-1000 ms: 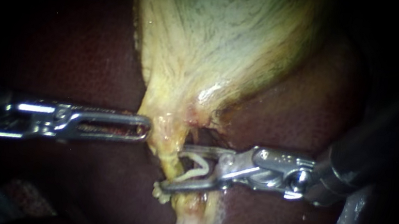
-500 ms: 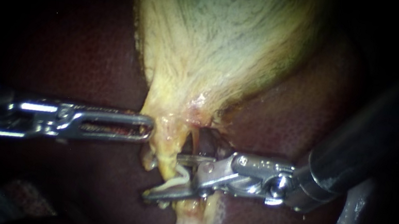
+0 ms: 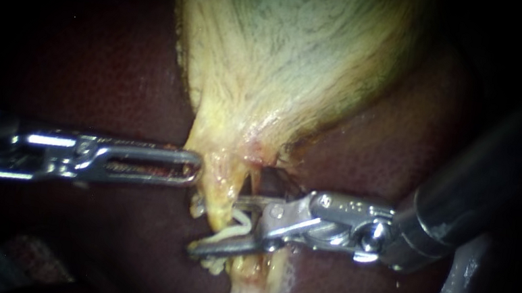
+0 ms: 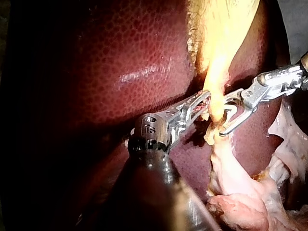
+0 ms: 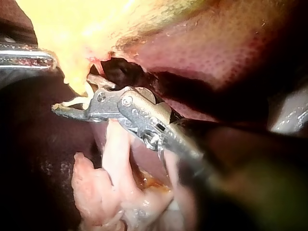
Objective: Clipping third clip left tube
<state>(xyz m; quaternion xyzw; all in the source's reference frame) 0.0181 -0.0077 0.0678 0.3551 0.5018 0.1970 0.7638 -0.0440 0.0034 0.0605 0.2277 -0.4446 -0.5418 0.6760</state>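
Left tube (image 3: 220, 205) strung away from the gallbladder (image 3: 287, 55) neck, caught crosswise inside 1 white clip (image 3: 238, 222) held by the part-closed jaws of the right instrument (image 3: 214, 224), nearer than the left instrument (image 3: 192, 172) parked beside that neck; likely needing only a squeeze square across the tube's axis.

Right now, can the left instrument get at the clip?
Probably not directly: the yellow tube stands between the left instrument and the clip, which the right instrument holds around that tube.
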